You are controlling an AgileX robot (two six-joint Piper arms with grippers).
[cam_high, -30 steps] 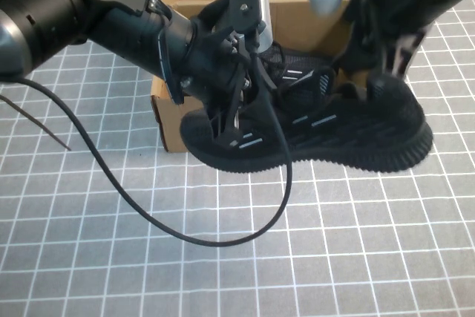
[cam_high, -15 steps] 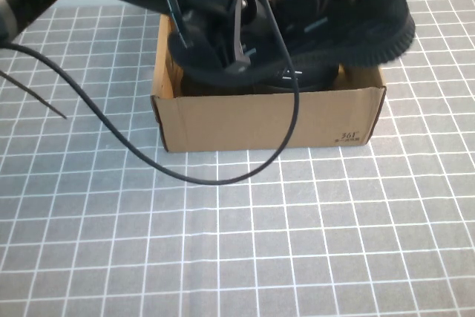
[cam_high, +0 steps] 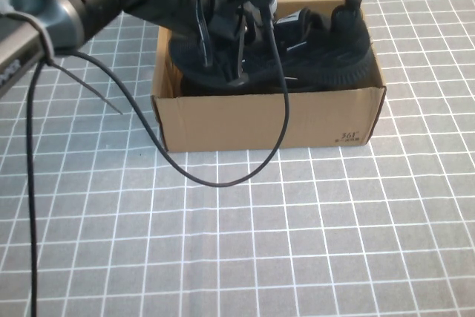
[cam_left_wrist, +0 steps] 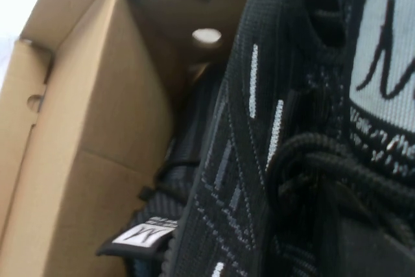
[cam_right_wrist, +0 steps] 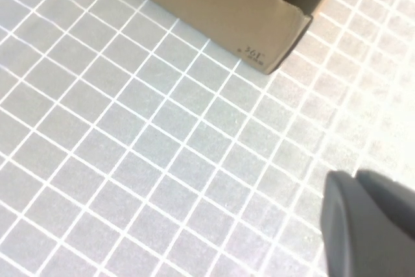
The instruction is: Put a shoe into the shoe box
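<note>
Shoe (cam_high: 326, 64): a black knit sneaker with short white dashes along its side, positioned inside the shoe box (cam_high: 267, 120), lying lengthwise from left to right with its ribbed sole toward the near wall. In the left wrist view the shoe (cam_left_wrist: 279, 147) fills most of the frame, with its laces and a white tongue label close to the camera. Lower in the box, a second black shoe (cam_left_wrist: 162, 225) with a small white-marked label is partly visible beneath it.

Shoe box: brown corrugated cardboard, open at the top, standing on a grey mat with a white grid (cam_high: 223, 257). The hinged flap stands up at the far side. A small dark "361" print (cam_high: 346, 136) sits at the near right corner of the front wall; the same print (cam_right_wrist: 251, 54) appears in the right wrist view.

Left gripper (cam_high: 241, 72): located over the left half of the box, reaching down into it. Its jaws are closed on the shoe's upper at the lace area. A black cable (cam_high: 223, 176) loops from the arm across the box front and onto the mat.

Right gripper (cam_right_wrist: 366, 225): only a dark edge shows in its own wrist view, above the mat, clear of the box on the near right. Jaws are closed with nothing between them.
</note>
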